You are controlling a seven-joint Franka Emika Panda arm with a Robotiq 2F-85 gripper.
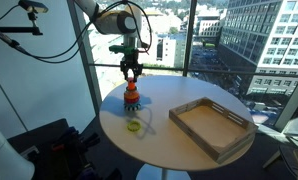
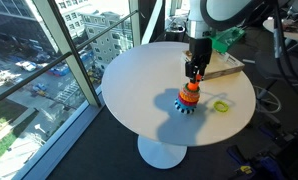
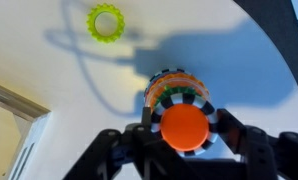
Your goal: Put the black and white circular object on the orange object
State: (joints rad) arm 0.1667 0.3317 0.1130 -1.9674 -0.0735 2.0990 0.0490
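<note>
I'm running this from afar in what looks like a high-rise office room set up as a robot test spot. Floor-to-ceiling windows fill the upper middle and right of an exterior view, with glass-fronted office towers showing through them at the far right. In an exterior view, the left half looks down through the glass on a street well below, so the room sits high up. A round white pedestal table stands close to the glass in both exterior views. Black cables at the upper left and dark equipment at the lower left give it a lab feel.
</note>
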